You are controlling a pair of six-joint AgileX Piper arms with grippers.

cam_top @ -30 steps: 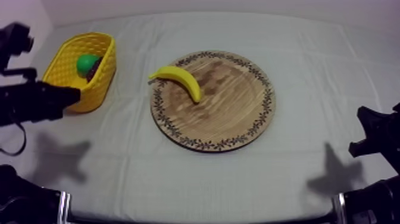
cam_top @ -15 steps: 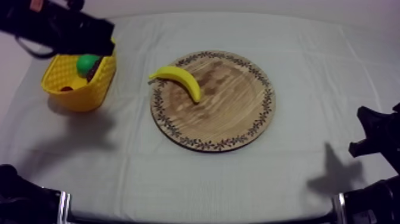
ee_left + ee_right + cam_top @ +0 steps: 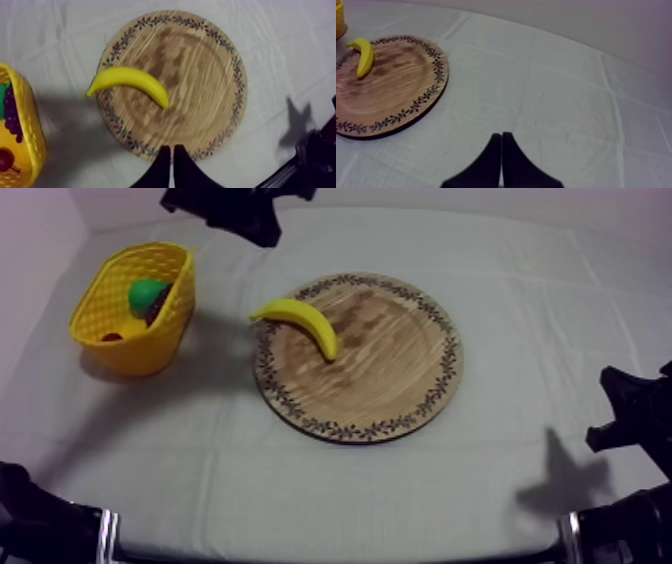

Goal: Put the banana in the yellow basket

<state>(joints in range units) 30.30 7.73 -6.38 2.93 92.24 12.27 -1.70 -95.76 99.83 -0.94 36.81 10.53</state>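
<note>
The yellow banana lies on the left part of the round wooden board, its stem end reaching over the patterned rim. The yellow basket stands on the cloth left of the board. My left arm hangs high over the table's far edge, between basket and board. In the left wrist view, my left gripper is shut on nothing, well above the board and the banana. My right gripper is shut and empty, well above the cloth at the right side, far from the banana.
Inside the basket lie a green pear, a bunch of grapes and a small red fruit. My right arm rests at the right edge. Bare cloth surrounds the board.
My left arm has swung from beside the basket up and rightward, now over the far edge behind the board. Banana, board, basket and right arm have not moved.
</note>
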